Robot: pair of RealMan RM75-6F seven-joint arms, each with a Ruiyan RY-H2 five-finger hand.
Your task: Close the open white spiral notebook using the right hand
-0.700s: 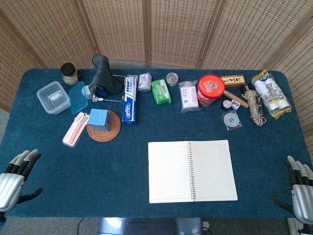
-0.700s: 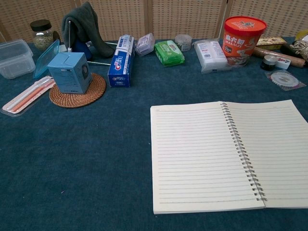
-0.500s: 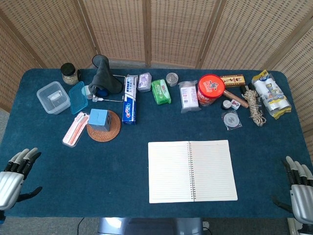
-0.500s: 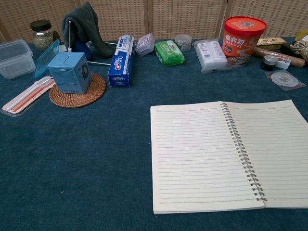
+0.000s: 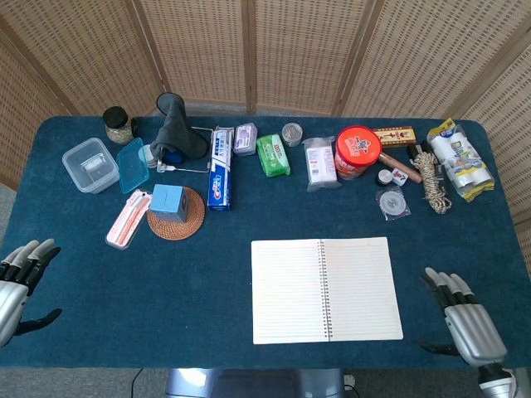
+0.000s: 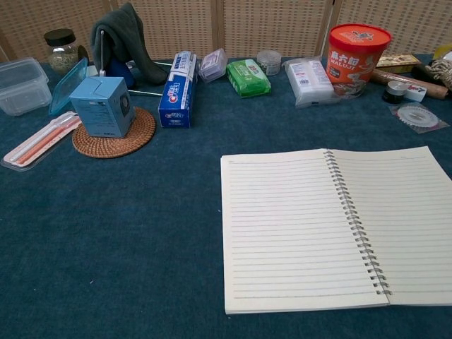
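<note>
The white spiral notebook lies open and flat on the blue table, its lined pages showing and its wire spine running front to back; the chest view shows it too. My right hand hovers over the table's front right corner, fingers spread and empty, a short way right of the notebook's right page. At the front left edge my left hand is open and holds nothing. Neither hand appears in the chest view.
Along the back stand a red tub, a toothpaste box, a green pack, a tissue pack, rope and a grey cloth. A blue box sits on a woven coaster; plastic containers lie at far left.
My right hand has moved left and inward from the table's right edge toward the notebook. My left hand has risen slightly. The notebook has not moved.
</note>
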